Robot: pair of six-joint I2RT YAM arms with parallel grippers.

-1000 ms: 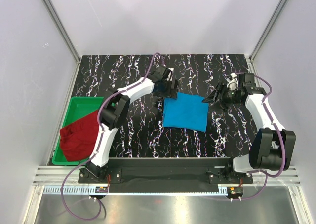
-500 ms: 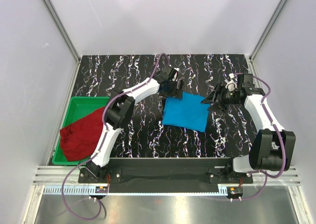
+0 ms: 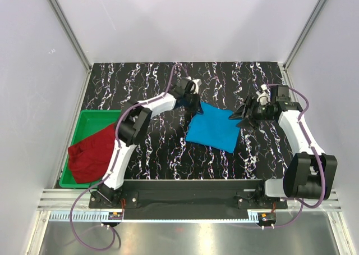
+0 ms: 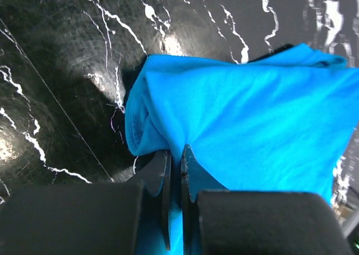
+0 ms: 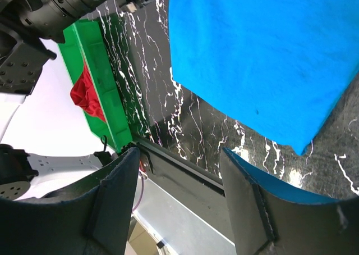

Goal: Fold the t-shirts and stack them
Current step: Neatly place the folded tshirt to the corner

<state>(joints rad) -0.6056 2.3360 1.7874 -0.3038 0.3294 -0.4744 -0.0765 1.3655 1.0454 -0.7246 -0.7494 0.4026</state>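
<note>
The left gripper [image 4: 175, 154] has its jaws clenched, and a pinch of cloth is drawn into a crease right at their tips. What they grasp is the far-left corner of the blue t-shirt [image 3: 212, 127], where a rolled fold edge bulges just left of the jaws. From that corner the shirt spreads away to the right and toward the near edge of the desk [image 3: 146, 81]. It lies as a folded, nearly square pad turned slightly askew.

The right gripper [image 3: 242, 113] hovers above the opposite far corner with its jaws released and spread wide. In its wrist view bare table shows just beyond the tips. Neither finger touches the corner. The shirt's far edge therefore runs gripper to gripper, left to right, with one end gripped and the other free.

The red t-shirt [image 3: 90, 156] lies crumpled, in the green bin [image 3: 92, 117] at the near left. It is well apart from both grippers and much closer to the left arm's side.

Any shift or fold of the blue shirt likely turns on that far edge, so the right jaws would need to come down and close on their corner first.
</note>
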